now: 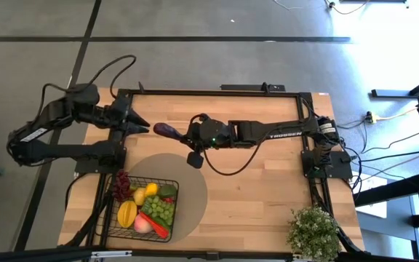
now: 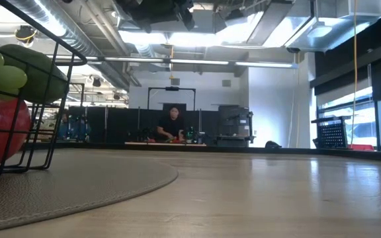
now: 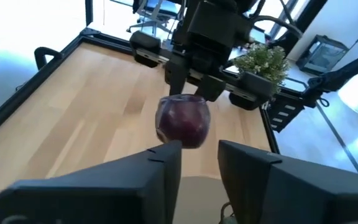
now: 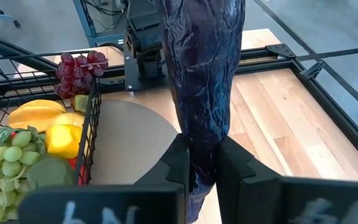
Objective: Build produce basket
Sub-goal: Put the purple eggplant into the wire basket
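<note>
Our right gripper reaches level across the table, fingers pinched on the eggplant, which juts past its tips. Our left gripper faces it just beyond, fingers parted, empty. The basket sits below both.

The basket, a square black wire-mesh container with open grid sides, sits upright on the counter near its front left corner and holds dark red grapes, green grapes, yellow fruits, a pink peach, a red chili and a green piece. The eggplant, dark purple and wrinkled, is outside the basket, raised above the counter and clamped at one end by the right end effector, its free end toward the left end effector.
</note>
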Available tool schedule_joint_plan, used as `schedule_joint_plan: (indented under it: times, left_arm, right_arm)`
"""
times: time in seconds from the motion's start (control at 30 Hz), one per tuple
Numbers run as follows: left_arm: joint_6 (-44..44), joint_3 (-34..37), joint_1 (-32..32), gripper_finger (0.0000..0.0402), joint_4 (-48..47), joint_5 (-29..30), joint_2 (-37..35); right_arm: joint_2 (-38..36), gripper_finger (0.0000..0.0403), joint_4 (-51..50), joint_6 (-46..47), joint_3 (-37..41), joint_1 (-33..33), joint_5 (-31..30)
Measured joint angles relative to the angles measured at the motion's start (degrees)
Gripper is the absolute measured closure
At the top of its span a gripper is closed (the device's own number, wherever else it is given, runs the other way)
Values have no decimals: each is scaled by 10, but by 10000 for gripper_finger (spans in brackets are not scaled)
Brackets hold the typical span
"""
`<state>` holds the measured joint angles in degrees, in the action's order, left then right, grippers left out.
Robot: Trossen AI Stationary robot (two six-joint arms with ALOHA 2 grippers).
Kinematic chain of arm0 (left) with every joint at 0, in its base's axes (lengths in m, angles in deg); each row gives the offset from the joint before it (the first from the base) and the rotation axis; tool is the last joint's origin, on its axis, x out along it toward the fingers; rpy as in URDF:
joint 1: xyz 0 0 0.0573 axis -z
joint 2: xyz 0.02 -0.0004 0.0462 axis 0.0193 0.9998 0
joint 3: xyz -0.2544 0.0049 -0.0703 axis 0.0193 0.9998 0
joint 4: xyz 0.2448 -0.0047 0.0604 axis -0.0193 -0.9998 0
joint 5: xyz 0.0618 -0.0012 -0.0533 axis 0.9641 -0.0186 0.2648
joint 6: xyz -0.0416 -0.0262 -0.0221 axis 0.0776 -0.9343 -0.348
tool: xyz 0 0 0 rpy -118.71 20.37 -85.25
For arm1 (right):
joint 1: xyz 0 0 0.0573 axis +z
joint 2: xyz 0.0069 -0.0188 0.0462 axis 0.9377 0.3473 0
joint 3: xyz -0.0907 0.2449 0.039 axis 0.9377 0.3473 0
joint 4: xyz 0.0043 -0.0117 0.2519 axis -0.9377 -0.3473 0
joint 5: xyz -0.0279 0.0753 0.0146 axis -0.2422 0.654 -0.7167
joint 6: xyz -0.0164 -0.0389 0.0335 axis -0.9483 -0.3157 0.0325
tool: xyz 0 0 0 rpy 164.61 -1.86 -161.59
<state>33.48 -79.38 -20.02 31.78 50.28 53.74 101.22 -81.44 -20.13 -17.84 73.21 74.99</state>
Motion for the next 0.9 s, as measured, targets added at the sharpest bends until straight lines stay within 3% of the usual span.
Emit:
schedule_joint_plan:
  times: [0.33,0.53,0.9]
  left_arm:
    - [19,0,0,289,-4,43,-2]
    - [46,0,0,289,-15,59,-14]
    - [52,0,0,288,-11,59,-3]
  right_arm:
    - [0,372,4,0,0,-1,-30]
    - [0,372,67,-2,0,-8,-30]
    - [0,372,216,-50,0,-27,34]
